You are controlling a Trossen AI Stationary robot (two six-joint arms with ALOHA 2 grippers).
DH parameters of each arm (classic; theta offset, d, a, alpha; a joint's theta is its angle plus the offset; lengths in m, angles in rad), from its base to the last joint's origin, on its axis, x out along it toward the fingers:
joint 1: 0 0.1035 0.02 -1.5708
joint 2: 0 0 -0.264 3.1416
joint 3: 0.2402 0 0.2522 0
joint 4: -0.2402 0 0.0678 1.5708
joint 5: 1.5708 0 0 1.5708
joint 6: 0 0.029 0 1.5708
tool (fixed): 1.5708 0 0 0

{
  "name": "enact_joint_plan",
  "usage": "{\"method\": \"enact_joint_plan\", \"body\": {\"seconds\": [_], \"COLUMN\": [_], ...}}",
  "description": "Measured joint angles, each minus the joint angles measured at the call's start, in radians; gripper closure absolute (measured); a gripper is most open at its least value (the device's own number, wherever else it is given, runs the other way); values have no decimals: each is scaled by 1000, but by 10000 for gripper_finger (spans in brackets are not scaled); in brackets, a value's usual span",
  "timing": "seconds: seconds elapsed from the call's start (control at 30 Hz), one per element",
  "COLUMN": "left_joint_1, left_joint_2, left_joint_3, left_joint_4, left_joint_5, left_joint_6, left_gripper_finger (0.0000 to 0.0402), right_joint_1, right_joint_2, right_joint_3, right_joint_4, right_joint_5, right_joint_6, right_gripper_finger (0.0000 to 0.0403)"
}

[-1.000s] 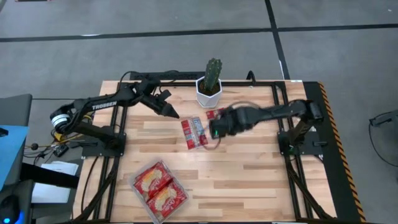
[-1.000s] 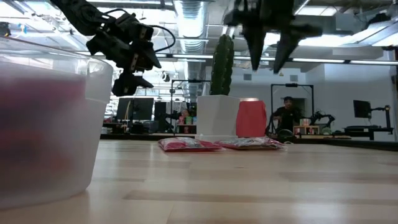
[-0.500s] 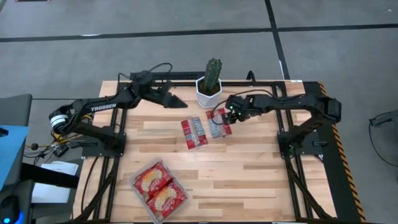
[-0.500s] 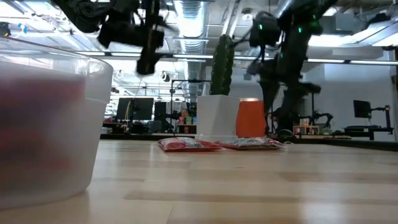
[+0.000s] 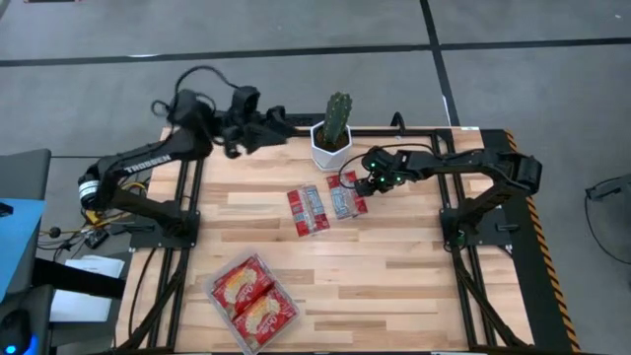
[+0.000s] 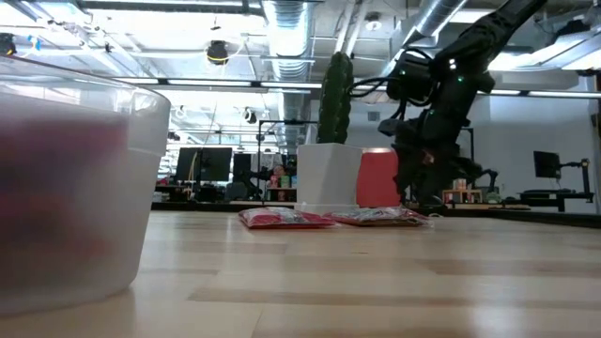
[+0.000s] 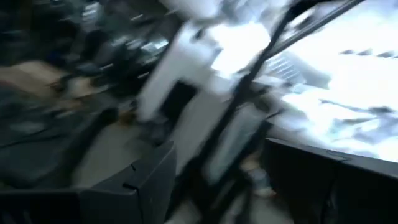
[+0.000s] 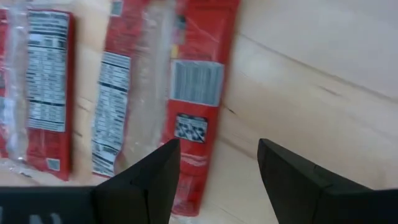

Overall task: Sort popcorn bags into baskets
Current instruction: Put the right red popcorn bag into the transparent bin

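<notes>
Two slim red popcorn bags lie flat side by side at the table's middle, label sides up. The clear basket sits at the near left with two larger yellow-pictured bags in it. My right gripper is open and points steeply down just over the far end of the right bag; whether a finger touches it, I cannot tell. My left gripper is raised high over the far edge, left of the cactus pot. It is open and holds nothing.
A white pot with a cactus stands at the far edge between the two grippers, close behind the bags. In the low view a red upright shape shows beside the pot. Bare wood lies to the near right.
My left gripper has risen high, swung toward the far edge and tipped upward, leaving the low view. My right gripper has come down toward the right slim bag's far end and has stayed open. The bags have not moved.
</notes>
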Motion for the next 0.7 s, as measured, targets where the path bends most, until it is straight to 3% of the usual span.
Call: {"method": "enact_joint_plan", "body": {"seconds": [0.1, 0.2, 0.3, 0.47, 0.7], "left_joint_1": [-3, -2, 8, 37, 23], "left_joint_2": [1, 3, 8, 8, 9], "left_joint_3": [114, 212, 242, 229, 72], "left_joint_4": [-392, -773, -979, -1141, -937], "left_joint_5": [-108, -373, -547, -528, -461], "left_joint_6": [242, 410, 484, 471, 413], "left_gripper_finger": [173, 173, 173, 173, 173], "right_joint_1": [-2, -7, -6, -6, -5], "right_joint_2": [1, 1, 1, 1, 2], "right_joint_3": [0, 0, 0, 0, 0], "right_joint_4": [21, 60, 108, 154, 93], "right_joint_5": [37, 64, 78, 81, 54], "right_joint_6": [-28, -44, -57, -73, -52], "right_gripper_finger": [163, 163, 163, 163, 163]}}
